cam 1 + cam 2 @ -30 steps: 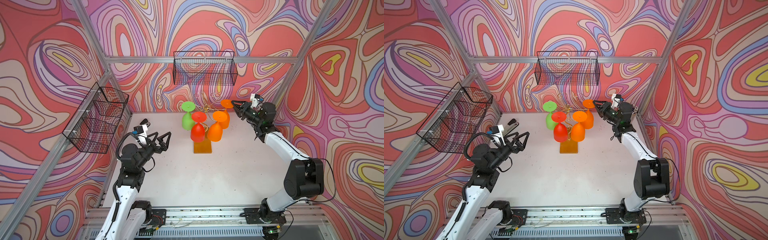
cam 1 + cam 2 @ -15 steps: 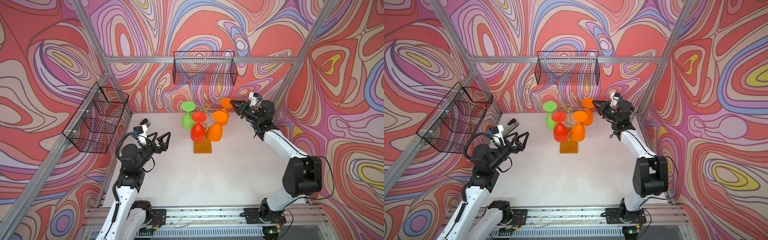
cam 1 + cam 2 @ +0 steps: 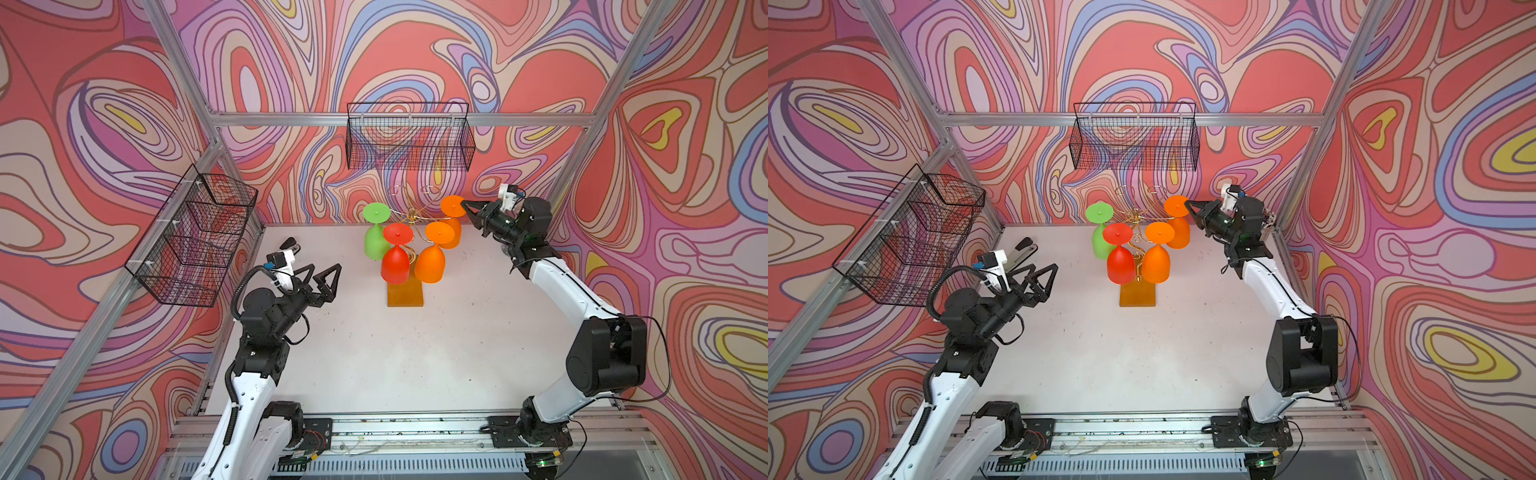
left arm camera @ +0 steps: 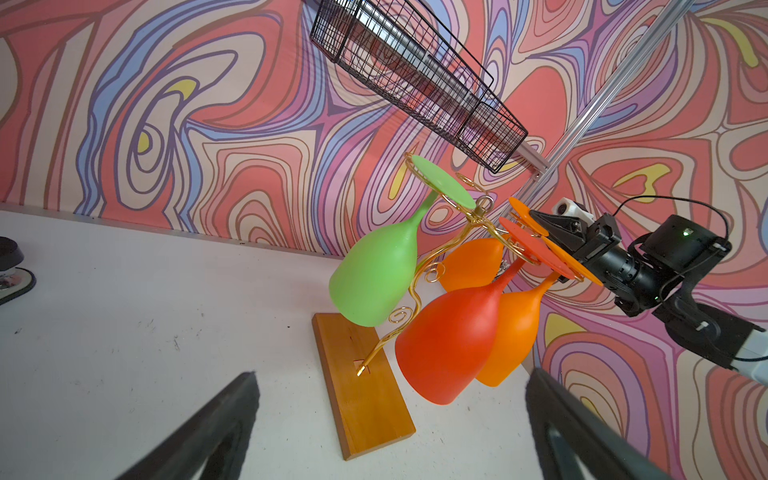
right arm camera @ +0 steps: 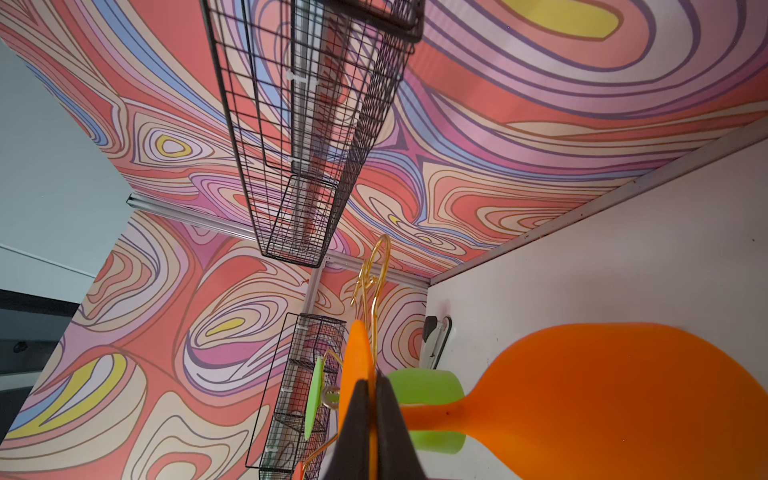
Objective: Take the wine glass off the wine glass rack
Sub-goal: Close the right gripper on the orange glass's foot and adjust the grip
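I observe the right gripper [image 3: 465, 204] with its fingers clamped on the foot disc of the orange plastic wine glass [image 3: 452, 207]. The glass hangs inverted at the far right of the gold wire, wooden-based wine glass rack [image 3: 405, 293]. The left gripper [image 3: 325, 270] hovers left of the rack, fingers wide apart.

1. The table [image 3: 395, 353] in front of the wine glass rack [image 3: 405, 293] lies bare between both arms, with plenty of passage.
2. The red glass [image 3: 395, 262] and near orange glass [image 3: 430, 264] hang side by side across the rack's front. The green glass [image 3: 376, 245] closes its left.
3. The right gripper [image 3: 465, 204], pinched on the far orange glass [image 3: 451, 206] at its foot, fills the right flank.
4. A back basket [image 3: 409, 141] hangs overhead, apart from the wire tips.
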Available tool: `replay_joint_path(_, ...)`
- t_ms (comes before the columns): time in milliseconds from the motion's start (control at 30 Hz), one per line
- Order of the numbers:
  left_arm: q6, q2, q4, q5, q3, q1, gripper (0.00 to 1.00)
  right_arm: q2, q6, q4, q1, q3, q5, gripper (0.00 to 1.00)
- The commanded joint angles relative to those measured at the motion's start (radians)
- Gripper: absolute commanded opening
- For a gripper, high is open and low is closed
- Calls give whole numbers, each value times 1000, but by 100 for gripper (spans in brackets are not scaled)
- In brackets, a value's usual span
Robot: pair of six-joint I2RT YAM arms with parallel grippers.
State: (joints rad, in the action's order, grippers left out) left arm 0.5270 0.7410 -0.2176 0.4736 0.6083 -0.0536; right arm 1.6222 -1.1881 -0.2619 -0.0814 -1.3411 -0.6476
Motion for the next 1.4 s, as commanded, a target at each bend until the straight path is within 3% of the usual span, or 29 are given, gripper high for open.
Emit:
replay_joint_path(0, -11, -5, 3, -1, 22, -5, 99, -30, -12, 61, -6, -26, 3, 0)
replay_joint_path(167, -18, -12, 19, -3, 28, -5, 99, -48, -63, 70, -6, -28, 3, 0)
replay_joint_path(933, -19, -26, 26, -8, 18, -5, 100, -145, -87, 98, -6, 35, -8, 0)
replay_joint_path(1367, -18, -22, 20, -9, 14, -5, 100, -99, -98, 76, -34, -3, -29, 0)
